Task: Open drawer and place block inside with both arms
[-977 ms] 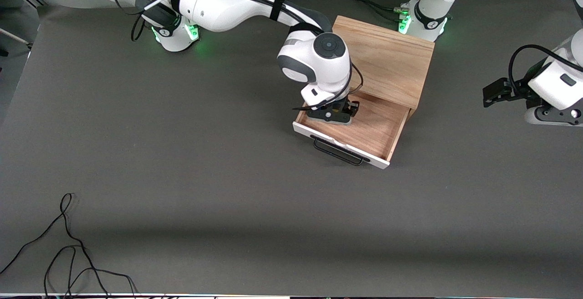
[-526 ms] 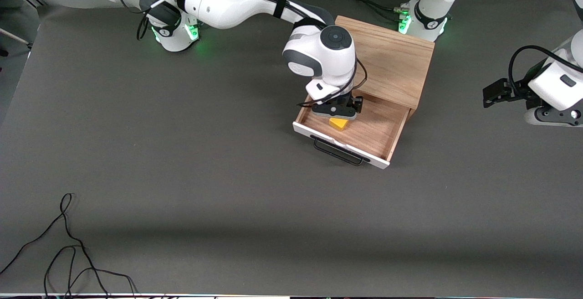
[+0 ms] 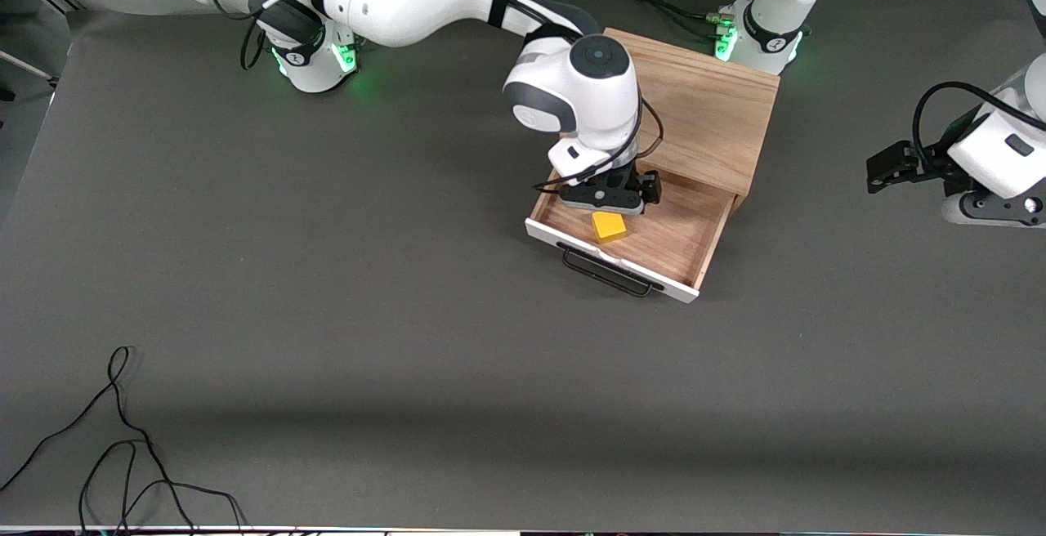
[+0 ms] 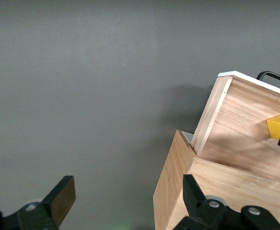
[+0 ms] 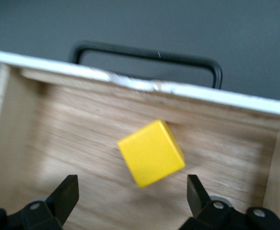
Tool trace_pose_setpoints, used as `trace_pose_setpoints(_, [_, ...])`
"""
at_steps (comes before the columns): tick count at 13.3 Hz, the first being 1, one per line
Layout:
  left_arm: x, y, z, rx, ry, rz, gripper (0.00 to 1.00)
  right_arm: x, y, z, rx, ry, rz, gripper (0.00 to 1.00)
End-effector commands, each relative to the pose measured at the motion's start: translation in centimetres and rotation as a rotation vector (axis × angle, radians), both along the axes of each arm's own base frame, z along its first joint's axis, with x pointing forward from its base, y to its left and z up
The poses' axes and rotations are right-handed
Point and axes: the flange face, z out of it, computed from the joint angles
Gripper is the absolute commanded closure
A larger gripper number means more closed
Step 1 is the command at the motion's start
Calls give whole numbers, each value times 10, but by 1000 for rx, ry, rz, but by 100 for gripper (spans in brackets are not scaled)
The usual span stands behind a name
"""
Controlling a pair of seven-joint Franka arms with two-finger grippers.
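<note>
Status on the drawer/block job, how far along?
Done: the drawer is pulled out and the block lies on its wood floor, free. In hand: the right pincer hangs open over the block. The left pincer waits, open, at the left arm's end. Left: only clearing the right arm.

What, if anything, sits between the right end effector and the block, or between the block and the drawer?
Nothing visible. The block already lies on the floor of the open drawer, near its white front panel. The right end effector hangs open directly over it, jaws clear of the cube. The left end effector waits open over the table at its own end.
</note>
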Motion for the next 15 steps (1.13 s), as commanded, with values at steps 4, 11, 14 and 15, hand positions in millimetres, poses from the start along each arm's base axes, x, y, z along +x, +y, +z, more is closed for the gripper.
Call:
trace_pose_setpoints(4, [-2,1,3,0,-11,-16,0,76,-110,126,-22,-21,-107,0])
trace_pose_setpoints(11, [-2,1,3,0,-11,-16,0,117,-287,181,-114,81,93,0])
trace_pose_setpoints(14, [-2,1,3,0,-11,-16,0,136,-388,181,-116,110,124,0])
trace_pose_setpoints(15, [-2,1,3,2,-12,-16,0,140,-426,187,-85,112,116,0])
